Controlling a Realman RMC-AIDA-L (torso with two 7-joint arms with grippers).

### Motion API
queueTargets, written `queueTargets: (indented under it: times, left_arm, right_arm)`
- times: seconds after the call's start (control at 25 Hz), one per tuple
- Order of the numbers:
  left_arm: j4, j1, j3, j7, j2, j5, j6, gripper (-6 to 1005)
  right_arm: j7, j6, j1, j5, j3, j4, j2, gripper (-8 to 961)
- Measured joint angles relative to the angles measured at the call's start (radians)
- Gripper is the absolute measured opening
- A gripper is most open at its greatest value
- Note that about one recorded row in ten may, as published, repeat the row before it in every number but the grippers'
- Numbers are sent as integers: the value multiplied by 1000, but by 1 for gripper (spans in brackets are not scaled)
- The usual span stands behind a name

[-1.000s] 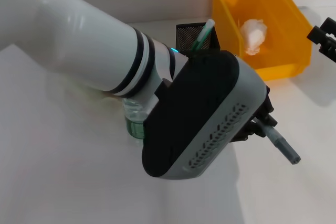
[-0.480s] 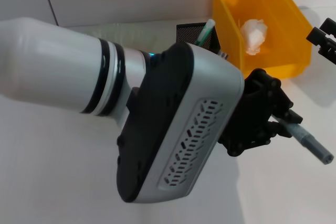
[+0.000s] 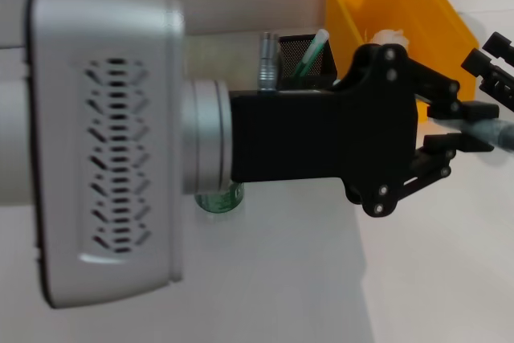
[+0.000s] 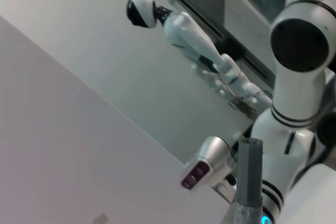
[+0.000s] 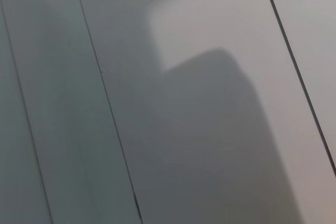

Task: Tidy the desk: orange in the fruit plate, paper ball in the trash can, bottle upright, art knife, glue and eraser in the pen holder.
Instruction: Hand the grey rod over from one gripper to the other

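The grey cylindrical stick [image 3: 496,130], apparently the glue or the art knife, lies level at the right edge of the head view, clamped between the fingertips of my left gripper [image 3: 458,136]; my jaws are nearly closed on it, and I cannot tell which of the two items it is. In the left wrist view the same grey stick [image 4: 249,174] stands near the lower right of the frame.

Behind my black gripper body, at upper right of the head view, sits the trash can [image 3: 438,18], with the paper ball [image 3: 391,38] inside it, partly hidden by my fingers. Just left of the can, top centre, is the pen holder [image 3: 297,52], holding a green-and-white pen [image 3: 312,52]. The bottle [image 3: 220,198] shows only as a green-banded base below my wrist, centre-left.

My left arm's grey housing [image 3: 104,142] fills the left half of the frame. My right gripper [image 3: 491,66] rests at the far right edge; whether its jaws are apart or together cannot be told.
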Motion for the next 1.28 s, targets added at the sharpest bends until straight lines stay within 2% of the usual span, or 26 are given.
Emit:
queueTargets:
  times: [0.08,0.2,0.28,0.36,0.48,0.52,0.56,0.6,0.76,0.84,1.16,1.28]
  left_arm:
    - [-6,14,-1,3,0,-29,-1,143]
    - [-48,67,-12,51,0,-163,-1,141]
    - [-48,67,-12,51,0,-163,-1,139]
    - [-107,93,-29,173,0,-269,0,138]
    - [-140,93,-40,226,0,-308,0,137]
    - [-186,86,-46,298,0,-339,2,137]
    - [-186,86,-46,298,0,-339,2,137]
    - [-237,83,-37,407,-3,-364,-1,137]
    - [-250,82,-32,441,-3,-368,-3,137]
    - [-274,82,-16,529,-5,-372,-7,137]
    - [-276,92,14,599,-4,-372,-8,137]
    - [-262,116,40,631,-5,-397,-26,137]
  right_arm:
    - [-3,0,2,0,0,0,0,648]
    - [-15,-2,7,2,1,10,2,649]
    - [-15,-5,10,3,2,13,4,649]
    - [-4,-19,15,5,6,23,6,649]
    - [52,-34,24,9,17,55,6,648]
    - [113,-32,30,11,23,68,2,648]
    - [113,-32,30,11,23,68,2,648]
    - [167,-29,33,11,25,72,0,648]
    - [223,-29,31,30,26,72,-2,648]
    - [243,-32,25,47,26,72,-4,647]
    - [360,-50,25,59,16,69,-21,649]
    - [354,-65,24,53,12,62,-25,648]
